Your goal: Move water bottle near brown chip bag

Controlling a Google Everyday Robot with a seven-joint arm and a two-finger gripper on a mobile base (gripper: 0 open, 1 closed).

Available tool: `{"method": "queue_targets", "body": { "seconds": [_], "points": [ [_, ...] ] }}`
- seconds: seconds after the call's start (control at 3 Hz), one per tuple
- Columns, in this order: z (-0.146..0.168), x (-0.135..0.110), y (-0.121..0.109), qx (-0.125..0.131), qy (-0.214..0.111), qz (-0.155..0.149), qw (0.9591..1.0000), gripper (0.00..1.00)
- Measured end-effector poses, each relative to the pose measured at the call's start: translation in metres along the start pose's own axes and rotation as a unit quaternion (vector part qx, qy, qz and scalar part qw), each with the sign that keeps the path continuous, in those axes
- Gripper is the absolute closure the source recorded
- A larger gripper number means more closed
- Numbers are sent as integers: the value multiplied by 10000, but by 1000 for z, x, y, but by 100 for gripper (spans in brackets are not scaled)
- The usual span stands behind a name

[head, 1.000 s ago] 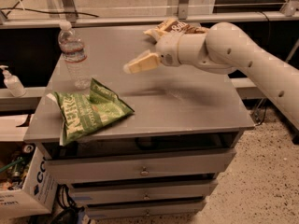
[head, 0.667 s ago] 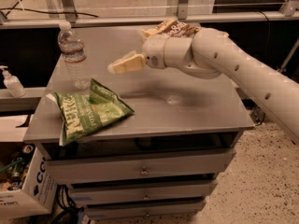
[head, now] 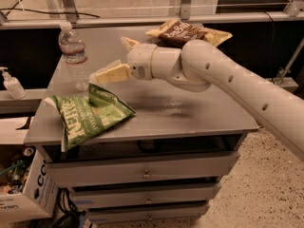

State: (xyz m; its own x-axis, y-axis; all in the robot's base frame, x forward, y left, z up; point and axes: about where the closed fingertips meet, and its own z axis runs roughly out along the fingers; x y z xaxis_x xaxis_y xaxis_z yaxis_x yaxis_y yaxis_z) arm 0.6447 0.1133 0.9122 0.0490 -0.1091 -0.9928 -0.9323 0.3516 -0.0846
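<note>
Cabinet [head: 199, 118]: grey top over drawers; it carries all the task's things.
Arm [head: 228, 77]: reaches in from the right, low across the middle of the top, towards the left-hand rear corner.
Green chip bag [head: 90, 115]: lies flat at the front left, just in front of the bottle; it could be brushed on the way in or out.
Water bottle [head: 73, 56]: stands upright near the middle of the left edge, long axis vertical, white cap pointing straight up, red-banded label round the upper body. Nothing holds it, and it is well apart from its goal, so by my reading the move itself is not yet begun.
Brown chip bag [head: 183, 32]: lies flat at the far edge, right of centre; its long side runs roughly along that edge.
Gripper [head: 113, 61]: just right of the bottle at about its mid-height, the two pale fingers spread wide, holding nothing, not touching the bottle.
Left to do: close on the bottle, lift it, carry it right and back, set it upright beside the brown bag.
</note>
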Motion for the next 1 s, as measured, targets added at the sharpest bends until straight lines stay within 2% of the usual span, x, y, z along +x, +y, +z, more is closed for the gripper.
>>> {"method": "queue_targets", "body": {
  "seconds": [0.33,1.0],
  "points": [
    [8,-9,28,-232,-115,65,9996,0],
    [7,-2,31,-179,-70,-41,9998,0]
  ]
}}
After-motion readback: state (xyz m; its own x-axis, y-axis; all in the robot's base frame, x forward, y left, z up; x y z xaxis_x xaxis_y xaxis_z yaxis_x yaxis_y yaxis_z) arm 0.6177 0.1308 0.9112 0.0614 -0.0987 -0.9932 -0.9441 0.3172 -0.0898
